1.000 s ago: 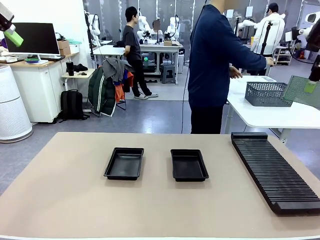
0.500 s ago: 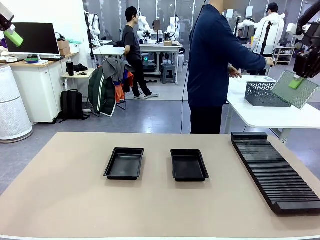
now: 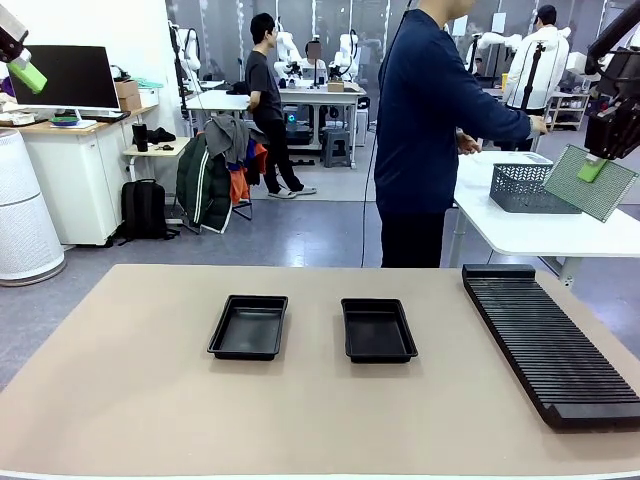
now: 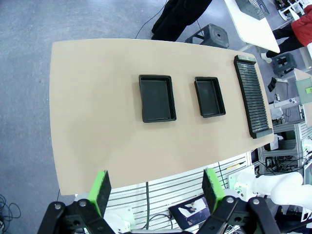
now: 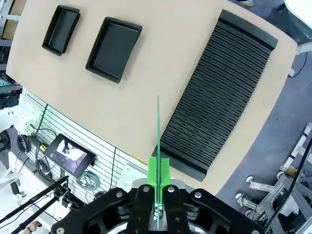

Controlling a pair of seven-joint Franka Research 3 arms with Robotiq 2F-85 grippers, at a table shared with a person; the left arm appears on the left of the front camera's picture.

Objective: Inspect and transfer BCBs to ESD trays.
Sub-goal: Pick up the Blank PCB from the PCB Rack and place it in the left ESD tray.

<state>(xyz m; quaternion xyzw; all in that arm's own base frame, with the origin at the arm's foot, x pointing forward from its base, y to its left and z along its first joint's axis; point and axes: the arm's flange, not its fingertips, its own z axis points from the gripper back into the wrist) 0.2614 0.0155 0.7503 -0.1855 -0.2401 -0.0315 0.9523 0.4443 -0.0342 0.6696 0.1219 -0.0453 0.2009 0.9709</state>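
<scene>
Lighting: bright, even, from overhead; faint soft shadows beside shallow black plastic trays. Focus: sharp throughout. Distortion: wrist views bow the edges of the beige rectangular tabletop.

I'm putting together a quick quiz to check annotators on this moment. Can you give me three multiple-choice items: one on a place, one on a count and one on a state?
1. Seen from the front, where does the long ribbed rack lie on the table?
A) left of both trays
B) between the trays
C) right of both trays

2. How many black ESD trays are on the table?
A) one
B) two
C) three

3. What is the right gripper doing?
A) shut on a BCB, held up in the air
B) open just above a tray
C) resting on the rack

Answers:
1 C: the rack runs along the table's right side, past both trays.
2 B: a left tray and a right tray sit side by side, both bare.
3 A: the right wrist view shows the thin green board edge-on between the closed pads.
</scene>
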